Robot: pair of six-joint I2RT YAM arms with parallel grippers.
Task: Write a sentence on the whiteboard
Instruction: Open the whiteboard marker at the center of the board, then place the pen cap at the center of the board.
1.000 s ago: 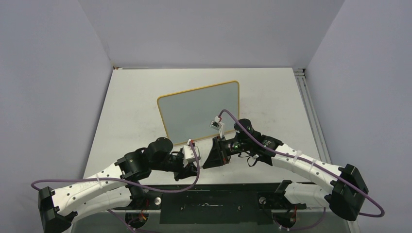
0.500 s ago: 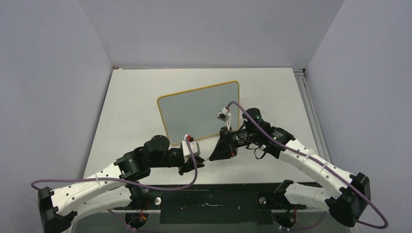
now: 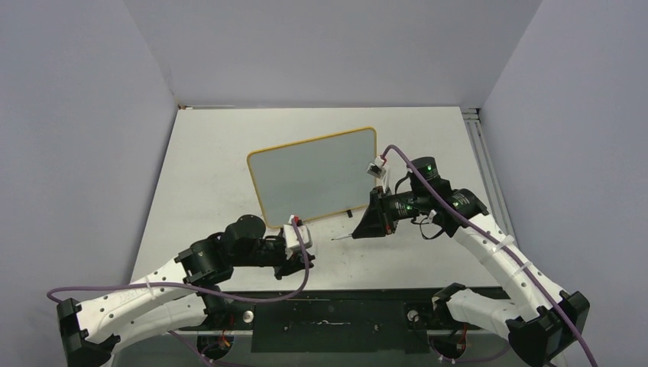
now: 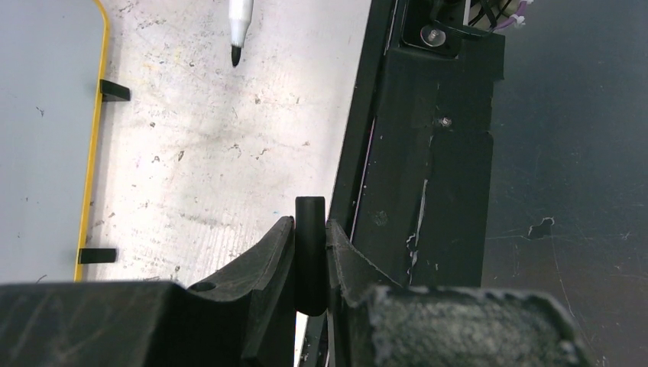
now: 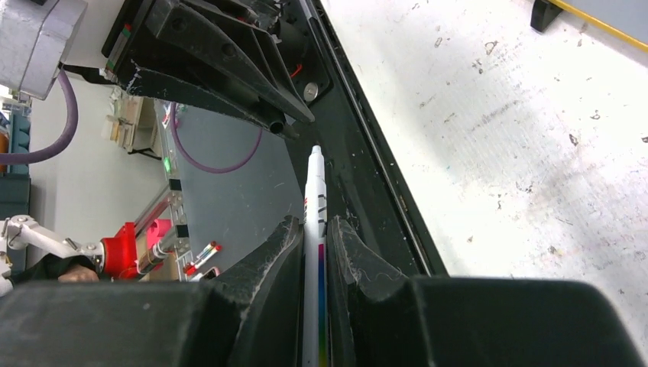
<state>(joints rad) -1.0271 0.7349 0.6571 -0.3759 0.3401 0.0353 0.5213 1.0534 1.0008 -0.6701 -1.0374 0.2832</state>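
The whiteboard (image 3: 313, 176) lies flat mid-table, with a yellow frame and a pale grey face; no sentence shows on it. Its edge (image 4: 92, 145) and two black feet show in the left wrist view, and a corner (image 5: 604, 23) in the right wrist view. My right gripper (image 3: 361, 228) (image 5: 315, 229) is shut on the slim white marker pen (image 5: 314, 191), uncapped, its black tip (image 4: 236, 55) well above the table below the board's near edge. My left gripper (image 3: 296, 264) (image 4: 311, 229) is shut on the black pen cap (image 4: 310, 252) over the table's front edge.
The black base plate (image 3: 336, 306) runs along the near edge under both arms. A metal rail (image 3: 485, 164) borders the table's right side. Grey walls enclose the back and sides. Purple cables loop off both wrists.
The two grippers were together at the front; the right gripper has drawn the pen out and moved right and back. The cap stayed in the left gripper, which shifted slightly.
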